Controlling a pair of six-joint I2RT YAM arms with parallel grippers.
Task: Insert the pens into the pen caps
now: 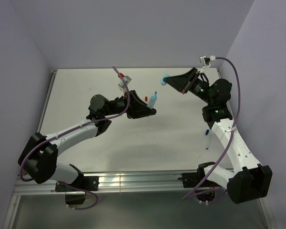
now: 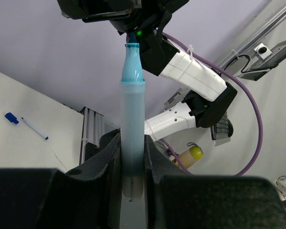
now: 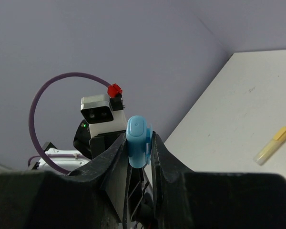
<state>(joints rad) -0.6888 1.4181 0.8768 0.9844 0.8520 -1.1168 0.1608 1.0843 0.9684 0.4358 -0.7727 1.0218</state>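
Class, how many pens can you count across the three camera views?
3. A light blue pen in the left gripper; a thin pen on the table beside the right arm; a yellowish pen lying on the table in the right wrist view. Others may be hidden.

1. I am seeing three pens: one light blue marker [image 2: 132, 109], one yellowish marker [image 3: 274, 145] and one thin dark blue pen [image 2: 35, 129].
2. I am seeing two caps: one light blue cap [image 3: 137, 140] and one dark blue cap [image 2: 11, 118].
3. I am seeing one small red piece [image 1: 146, 98] on the surface [image 1: 86, 95]; I cannot tell whether it is a pen or a cap.
4. I am working with two: the left end effector [image 2: 132, 157] and the right end effector [image 3: 139, 152], each clasping one item.
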